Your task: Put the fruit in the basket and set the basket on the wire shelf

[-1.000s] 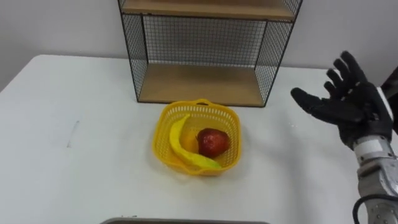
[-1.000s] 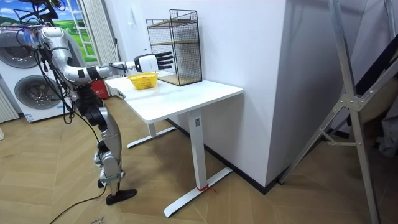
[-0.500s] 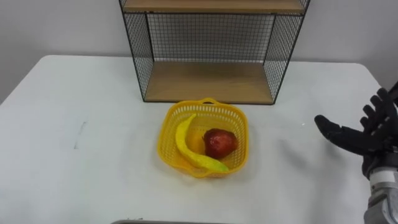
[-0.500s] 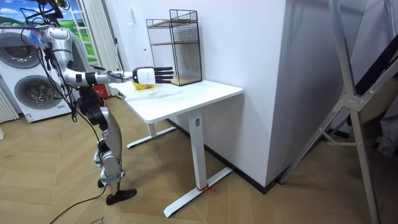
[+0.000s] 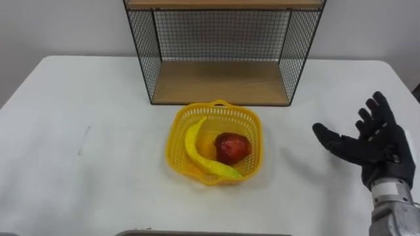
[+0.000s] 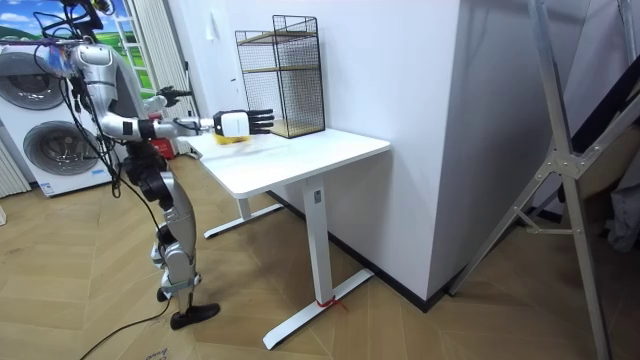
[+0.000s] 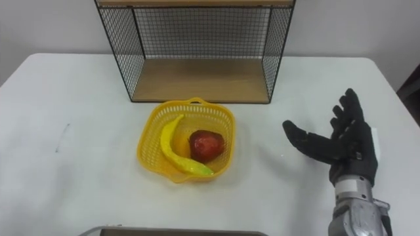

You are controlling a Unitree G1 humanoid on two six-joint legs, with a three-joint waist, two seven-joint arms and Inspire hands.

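Right hand (image 5: 371, 145) spread, fingers straight and apart, holding nothing, raised to the right of yellow basket (image 5: 176, 141) and well apart from it. Banana (image 5: 195, 149) and red apple (image 5: 231, 147) inside basket, touching, banana curved along the left and near wall. Basket upright on white tabletop (image 5: 72, 177), just in front of wire shelf (image 5: 223, 82), not yet on it. Wire shelf standing at tabletop's far edge against the wall. Left hand (image 6: 172, 94) raised at robot's far side in room view. Robot standing at tabletop's long side, room view's left.

white table (image 6: 310, 152) | wood floor (image 6: 400, 330) | white wall (image 6: 385, 60) | washing machines (image 6: 50, 150) far left
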